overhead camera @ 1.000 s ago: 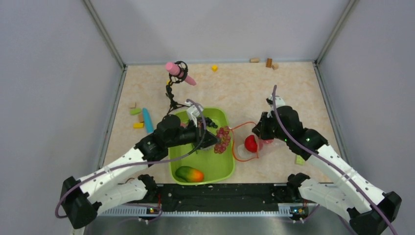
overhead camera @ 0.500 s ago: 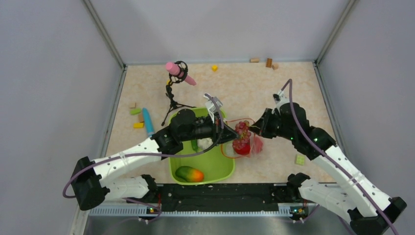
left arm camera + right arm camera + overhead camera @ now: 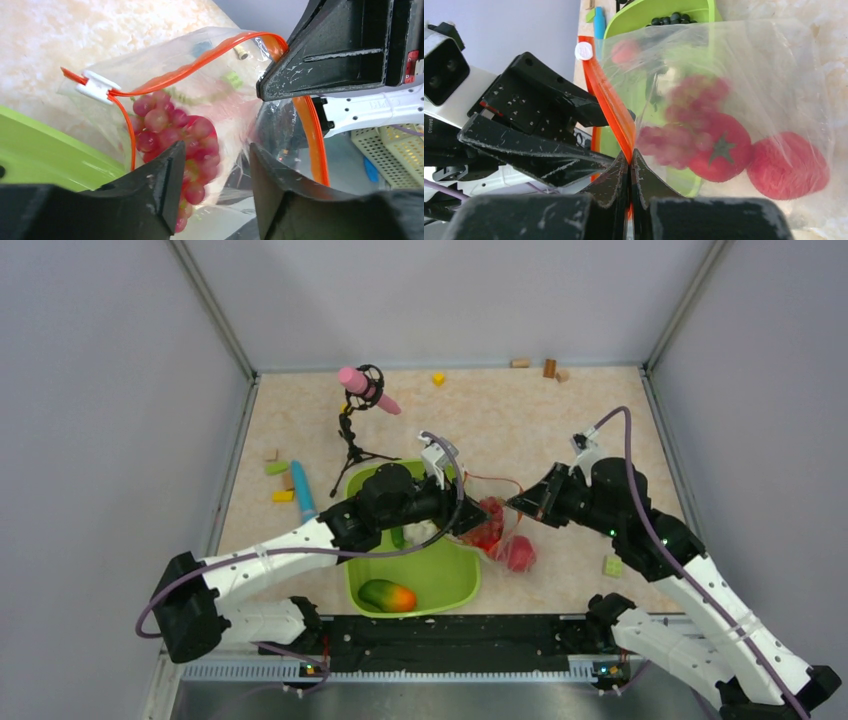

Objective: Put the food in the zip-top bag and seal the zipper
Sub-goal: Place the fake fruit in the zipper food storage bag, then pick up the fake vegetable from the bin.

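The clear zip-top bag (image 3: 508, 540) hangs beside the lime-green tray (image 3: 455, 585), its mouth held up. My right gripper (image 3: 630, 156) is shut on the orange-red zipper (image 3: 609, 102). My left gripper (image 3: 216, 150) stands open at the bag's mouth, and a bunch of red-purple grapes (image 3: 172, 130) sits just past its fingers, inside the plastic. Through the bag I see a tomato (image 3: 720, 150) and another red round piece (image 3: 786, 165). A white slider (image 3: 97, 86) sits on the zipper's end. In the tray lie an orange-green piece (image 3: 387, 595), a white piece (image 3: 420, 532) and dark grapes (image 3: 671, 19).
A pink microphone on a black tripod (image 3: 358, 390) stands behind the tray. A light-blue stick (image 3: 301, 485) and small blocks (image 3: 278, 468) lie at the left, more blocks (image 3: 548, 367) at the back wall and one (image 3: 612, 565) at the right. Walls enclose three sides.
My left gripper carried the red-purple grapes from over the tray to the bag's mouth and opened; the grapes are now inside. My right gripper raised the bag's mouth.
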You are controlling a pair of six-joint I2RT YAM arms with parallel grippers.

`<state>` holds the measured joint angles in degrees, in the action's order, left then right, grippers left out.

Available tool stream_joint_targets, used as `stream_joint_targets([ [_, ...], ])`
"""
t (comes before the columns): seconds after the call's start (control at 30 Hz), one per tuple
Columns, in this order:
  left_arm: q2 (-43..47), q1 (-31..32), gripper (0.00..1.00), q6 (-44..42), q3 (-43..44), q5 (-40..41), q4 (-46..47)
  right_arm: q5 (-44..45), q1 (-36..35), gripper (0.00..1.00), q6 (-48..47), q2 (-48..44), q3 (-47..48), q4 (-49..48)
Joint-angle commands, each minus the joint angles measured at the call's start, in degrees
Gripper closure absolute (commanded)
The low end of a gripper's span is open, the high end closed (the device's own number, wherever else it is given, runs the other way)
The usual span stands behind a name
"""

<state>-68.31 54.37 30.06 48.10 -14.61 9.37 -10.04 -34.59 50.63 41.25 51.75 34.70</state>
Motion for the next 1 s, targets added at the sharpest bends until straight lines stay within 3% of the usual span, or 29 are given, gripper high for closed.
stream_joint_targets([
  [0.0, 0.5, 0.5, 0.37, -1.5, 1.3, -1.1, -0.3, 0.6, 0.3, 1.00, 0.9, -0.3, 0.3, -3.1],
  [0.13, 2.6, 0.7, 0.18, -2.0, 1.7, -3.1, -2.1, 6.6, 0.3, 1.00, -1.8, 1.1, 2.5, -1.0],
  [0.3, 8.0, 0.8, 0.15, -1.9, 0.3, -1.6, -4.7, 11.6, 0.4, 1.00, -3.7, 2.7, 4.6, -0.5],
  [0.47, 15.7, 0.8, 0.12, 0.2, -3.8, 12.6, -11.0, 15.4, 0.4, 1.00, -5.6, 2.6, 3.5, -0.1],
  [0.6, 20.2, 0.8, 0.04, 4.0, -8.7, 25.7, -14.7, 17.9, 0.4, 1.00, -9.6, 1.6, 2.0, -1.0],
  [0.83, 17.5, 0.7, 0.03, 2.9, -12.0, 30.6, -16.3, 18.3, 0.4, 1.00, -14.0, 0.9, -0.6, -1.9],
  [0.97, 11.3, -1.2, 0.03, 3.5, -8.6, 31.9, -21.9, 15.9, 0.4, 1.00, -15.5, 2.0, -0.8, -2.0],
])
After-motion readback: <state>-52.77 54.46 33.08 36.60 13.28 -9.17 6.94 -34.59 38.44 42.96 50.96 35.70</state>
